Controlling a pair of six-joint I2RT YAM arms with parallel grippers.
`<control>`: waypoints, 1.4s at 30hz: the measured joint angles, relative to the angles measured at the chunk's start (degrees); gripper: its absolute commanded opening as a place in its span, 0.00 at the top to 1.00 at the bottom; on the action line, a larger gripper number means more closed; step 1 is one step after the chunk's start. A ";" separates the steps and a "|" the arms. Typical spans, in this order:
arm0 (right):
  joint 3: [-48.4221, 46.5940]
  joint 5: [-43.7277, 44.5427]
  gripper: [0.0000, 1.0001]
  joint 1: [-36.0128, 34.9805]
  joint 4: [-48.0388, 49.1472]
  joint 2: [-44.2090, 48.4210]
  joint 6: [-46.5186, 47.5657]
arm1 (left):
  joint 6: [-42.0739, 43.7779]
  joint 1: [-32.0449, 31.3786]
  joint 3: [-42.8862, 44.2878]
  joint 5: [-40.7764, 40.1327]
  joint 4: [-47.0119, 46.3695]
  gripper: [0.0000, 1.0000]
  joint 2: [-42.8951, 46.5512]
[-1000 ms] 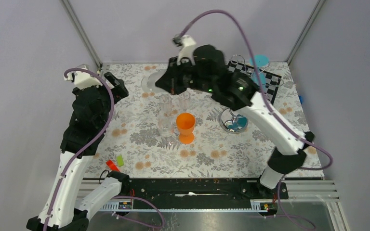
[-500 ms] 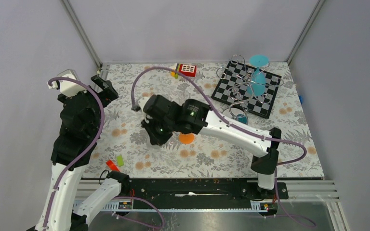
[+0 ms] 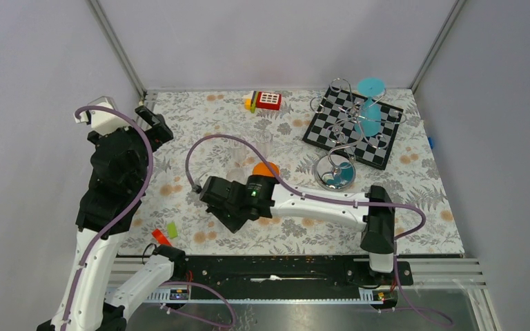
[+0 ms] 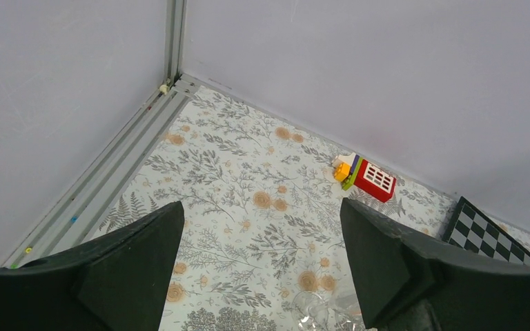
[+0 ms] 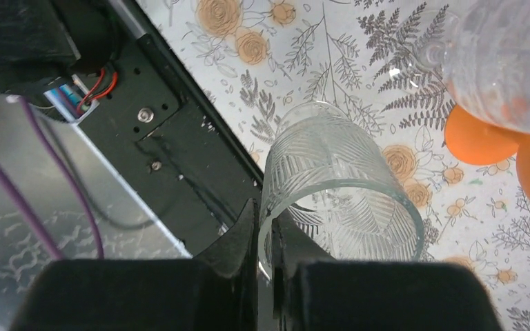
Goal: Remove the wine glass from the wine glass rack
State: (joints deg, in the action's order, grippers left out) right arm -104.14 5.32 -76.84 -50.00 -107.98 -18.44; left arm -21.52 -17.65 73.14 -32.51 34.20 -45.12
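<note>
wine glass [image 5: 338, 193], off the wine glass rack [image 3: 336, 165], hangs rim-pinched in clenched right fingers [image 5: 240, 241] over the surface [image 3: 303, 231] edge; lower it upright, clear of the orange cup [image 3: 265, 167]; left fingers [image 4: 131, 258] spread, empty.

Pale walls [image 3: 269, 41], floral tabletop [image 3: 400, 207] (metal-edged) — even light

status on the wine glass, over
Left gripper open, empty. Right gripper shut on clear glass rim. Teal wine glass on wine glass rack, unobstructed.
</note>
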 measured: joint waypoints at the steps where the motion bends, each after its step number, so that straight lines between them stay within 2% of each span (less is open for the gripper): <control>1: 0.83 0.33 1.00 0.00 1.22 -0.35 0.00 | -0.02 0.00 0.00 0.11 0.00 0.09 -0.02; 21: 2.14 5.86 0.99 0.00 5.33 -9.55 -0.26 | -0.13 0.00 0.00 0.90 0.00 0.09 -0.74; 24: 2.14 5.86 0.90 0.00 5.33 -9.57 -0.50 | -0.13 0.00 0.00 1.07 0.00 0.09 -0.76; 28: 1.97 6.14 0.69 0.00 5.09 -9.73 -1.14 | -0.13 0.00 0.00 1.79 0.00 0.08 -0.76; 30: 1.75 6.93 0.62 0.00 4.94 -9.79 -1.44 | -0.11 0.00 0.00 2.58 0.00 0.08 -0.92; 37: -0.31 7.50 0.48 0.24 4.15 -9.11 -1.79 | -0.11 0.00 1.36 6.51 0.02 0.07 -2.23; 42: -1.68 6.38 0.47 0.90 4.02 -4.85 -1.79 | 0.09 0.00 2.84 9.01 0.48 0.07 -2.25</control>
State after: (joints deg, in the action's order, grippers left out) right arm -105.82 11.70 -75.94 -45.98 -112.84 -20.23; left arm -21.43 -17.65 75.99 -23.51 34.68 -47.37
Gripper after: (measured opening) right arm 0.526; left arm 0.931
